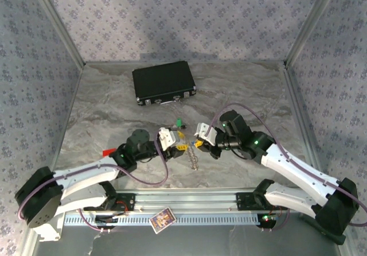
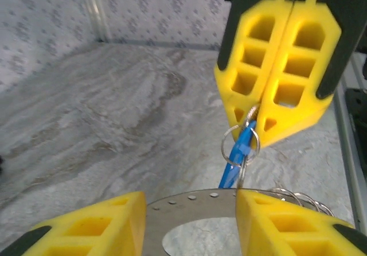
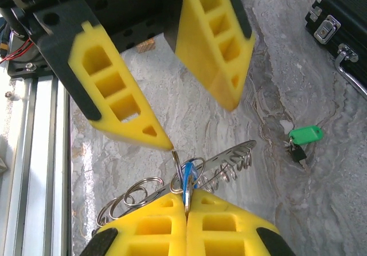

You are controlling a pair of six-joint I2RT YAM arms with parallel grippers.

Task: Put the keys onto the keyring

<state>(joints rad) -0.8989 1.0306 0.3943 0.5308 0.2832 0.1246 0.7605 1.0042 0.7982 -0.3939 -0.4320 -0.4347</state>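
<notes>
Over the middle of the table, the left arm reaches in from its base. Its left gripper (image 3: 198,124) has its yellow fingers spread apart and holds nothing. The right arm bends in opposite, and the right gripper (image 2: 255,127) is clamped on the blue-headed small key (image 2: 236,155). The silvery metal keyring (image 3: 226,157) with fanned loops is just beside that key. The green-headed small key (image 3: 305,134) lies on the table between the grippers and the black hard case (image 1: 163,82). A printed card (image 1: 162,218) sits at the front rail, its print too small to read.

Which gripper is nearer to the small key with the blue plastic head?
Right. The right gripper pinches the blue-headed key at its fingertips. The left gripper, with its jaws apart, sits close opposite the key.
</notes>
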